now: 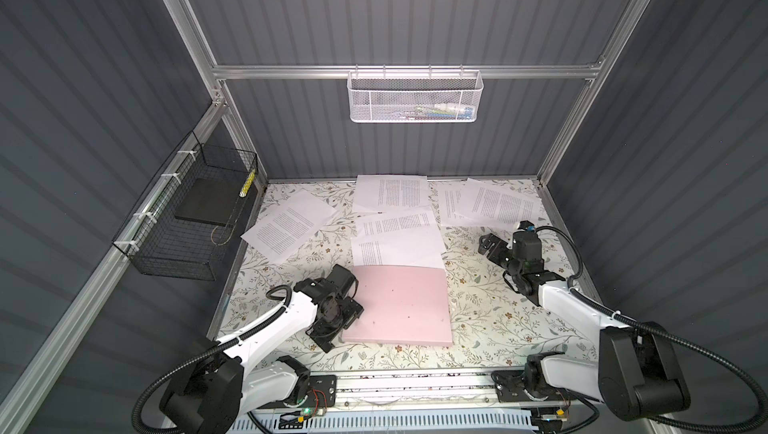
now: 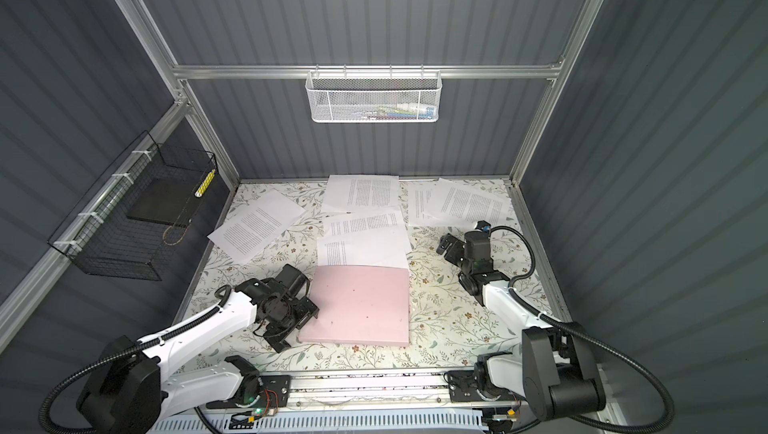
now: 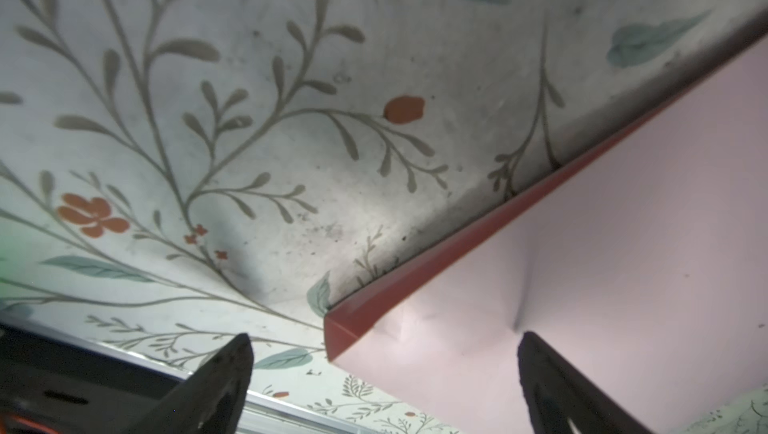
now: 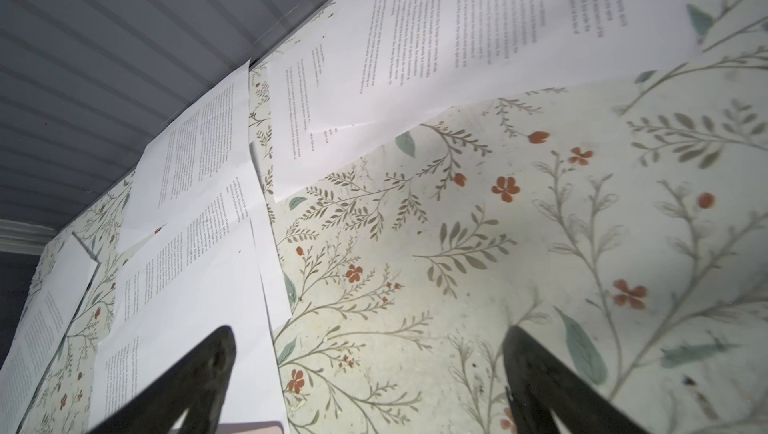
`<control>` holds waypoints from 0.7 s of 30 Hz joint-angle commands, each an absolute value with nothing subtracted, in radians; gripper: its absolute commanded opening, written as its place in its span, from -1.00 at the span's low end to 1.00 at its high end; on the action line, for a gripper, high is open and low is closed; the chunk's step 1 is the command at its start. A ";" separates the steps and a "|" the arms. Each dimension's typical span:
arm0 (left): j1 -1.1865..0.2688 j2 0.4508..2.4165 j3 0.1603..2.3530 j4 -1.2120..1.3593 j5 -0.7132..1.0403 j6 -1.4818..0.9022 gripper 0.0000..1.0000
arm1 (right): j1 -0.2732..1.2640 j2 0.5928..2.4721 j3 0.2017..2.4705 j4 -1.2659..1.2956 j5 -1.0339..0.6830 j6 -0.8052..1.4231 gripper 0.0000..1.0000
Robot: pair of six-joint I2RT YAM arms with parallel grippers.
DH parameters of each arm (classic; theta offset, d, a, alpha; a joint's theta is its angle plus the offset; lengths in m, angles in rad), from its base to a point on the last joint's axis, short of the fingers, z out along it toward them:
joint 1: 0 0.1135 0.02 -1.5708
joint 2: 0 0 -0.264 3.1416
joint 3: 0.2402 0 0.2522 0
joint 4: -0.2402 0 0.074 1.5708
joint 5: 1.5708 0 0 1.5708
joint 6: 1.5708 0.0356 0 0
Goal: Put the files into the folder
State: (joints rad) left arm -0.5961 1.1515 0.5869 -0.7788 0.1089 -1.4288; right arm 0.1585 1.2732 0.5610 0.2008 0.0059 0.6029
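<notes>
Left arm (image 1: 270,324): white shells, black joints — ribbed black cable alongside.
Right arm (image 1: 561,299): same white and black, ribbed cable.
Left base (image 1: 316,390): black mounting plate, red wires, green light.
Left gripper (image 3: 385,335), right gripper (image 4: 369,328): black tapered fingers.

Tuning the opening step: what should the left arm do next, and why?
Probably lower the left gripper and pinch the folder's cover at that corner to lift it. The folder lies shut, its corner sits between the open jaws, and the files lie loose outside it.
</notes>
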 commanded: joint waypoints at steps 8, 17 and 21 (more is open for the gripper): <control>-0.687 1.102 0.461 -0.533 0.095 -1.659 0.99 | 0.224 1.394 0.642 0.184 -0.116 0.565 0.98; -0.707 1.255 0.542 -0.355 -0.010 -1.588 0.99 | 0.232 1.483 0.710 0.148 -0.193 0.559 0.98; -0.706 1.382 0.666 -0.339 -0.065 -1.480 1.00 | 0.217 1.494 0.730 0.103 -0.251 0.564 0.98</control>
